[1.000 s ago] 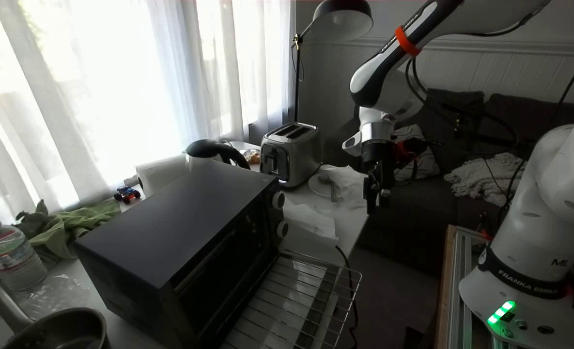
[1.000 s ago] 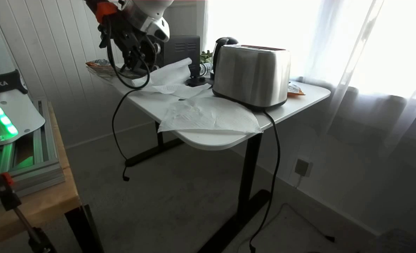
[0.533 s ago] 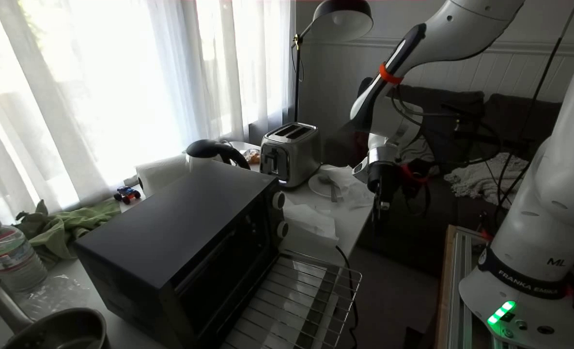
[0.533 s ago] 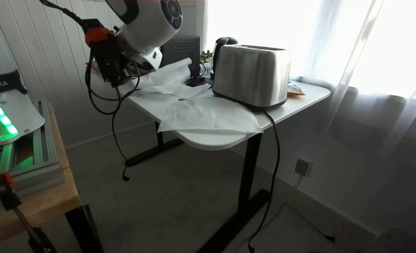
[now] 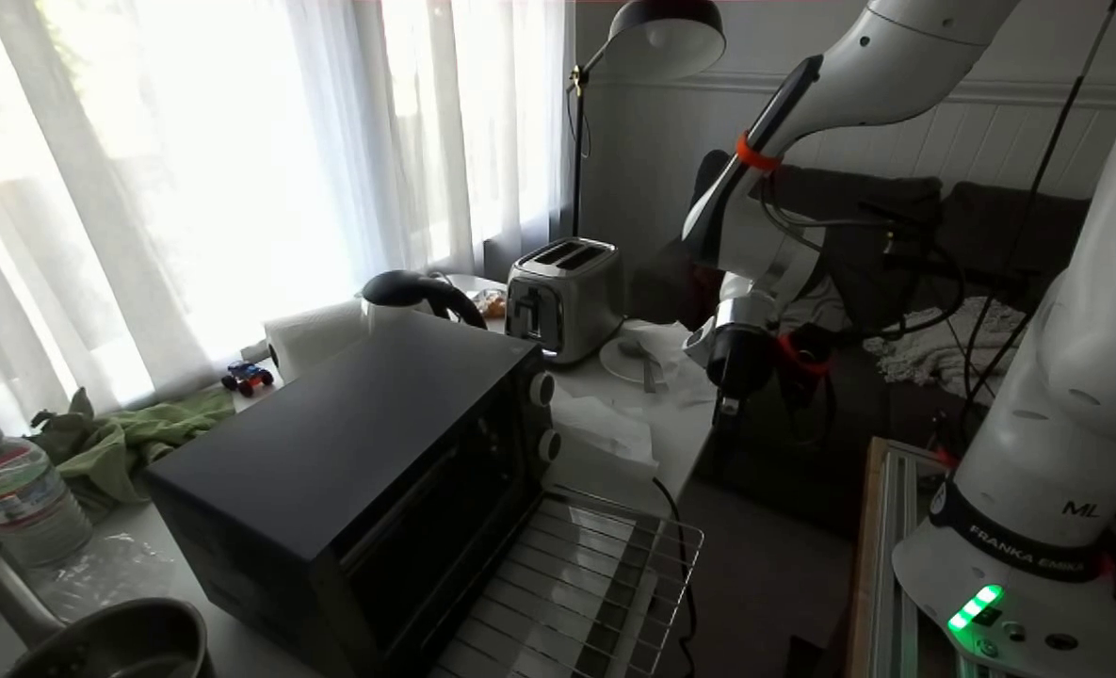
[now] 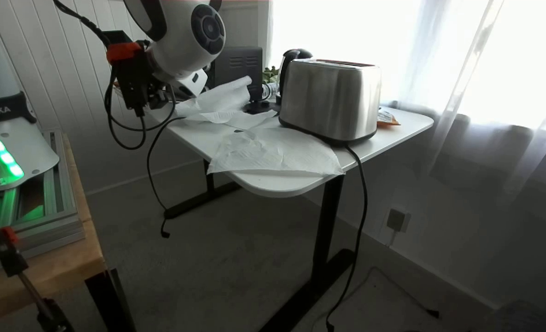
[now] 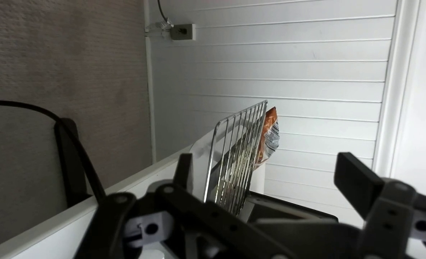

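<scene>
Jaws wide apart, the gripper [image 7: 268, 175] faces the wire rack [image 7: 236, 158]; black band [image 5: 1019, 550] reads "FRANKA EMIKA", "ML" above it!

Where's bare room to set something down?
On the white table: the edge strip between the wrinkled white paper sheets, and the rounded corner past the boxy silver toaster and orange packet. Crowded: around the clear plastic bottle and crumpled green cloth.

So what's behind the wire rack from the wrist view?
Beyond the wire rack, an orange packet shows, then the paneled wall; what the rack covers can't be made out.
</scene>
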`<action>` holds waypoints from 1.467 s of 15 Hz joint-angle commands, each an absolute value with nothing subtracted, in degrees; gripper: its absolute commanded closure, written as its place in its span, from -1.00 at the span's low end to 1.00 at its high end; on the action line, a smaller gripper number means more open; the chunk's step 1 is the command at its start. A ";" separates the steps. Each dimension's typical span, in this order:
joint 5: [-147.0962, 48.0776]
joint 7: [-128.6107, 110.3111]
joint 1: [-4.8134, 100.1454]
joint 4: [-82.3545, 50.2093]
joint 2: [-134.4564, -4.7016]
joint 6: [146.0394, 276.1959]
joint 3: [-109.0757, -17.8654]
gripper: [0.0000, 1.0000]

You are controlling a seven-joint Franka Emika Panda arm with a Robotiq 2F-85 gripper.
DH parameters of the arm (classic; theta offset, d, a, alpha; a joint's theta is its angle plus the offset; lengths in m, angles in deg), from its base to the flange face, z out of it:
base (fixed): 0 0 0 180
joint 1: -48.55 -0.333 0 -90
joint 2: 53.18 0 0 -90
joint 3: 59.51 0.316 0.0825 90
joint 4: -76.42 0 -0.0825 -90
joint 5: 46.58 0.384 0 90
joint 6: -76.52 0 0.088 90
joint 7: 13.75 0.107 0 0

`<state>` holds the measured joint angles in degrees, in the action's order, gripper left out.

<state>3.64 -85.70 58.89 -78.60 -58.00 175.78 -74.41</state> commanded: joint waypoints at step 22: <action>19.30 -89.70 56.13 -79.47 -69.73 174.86 -65.15 -1.00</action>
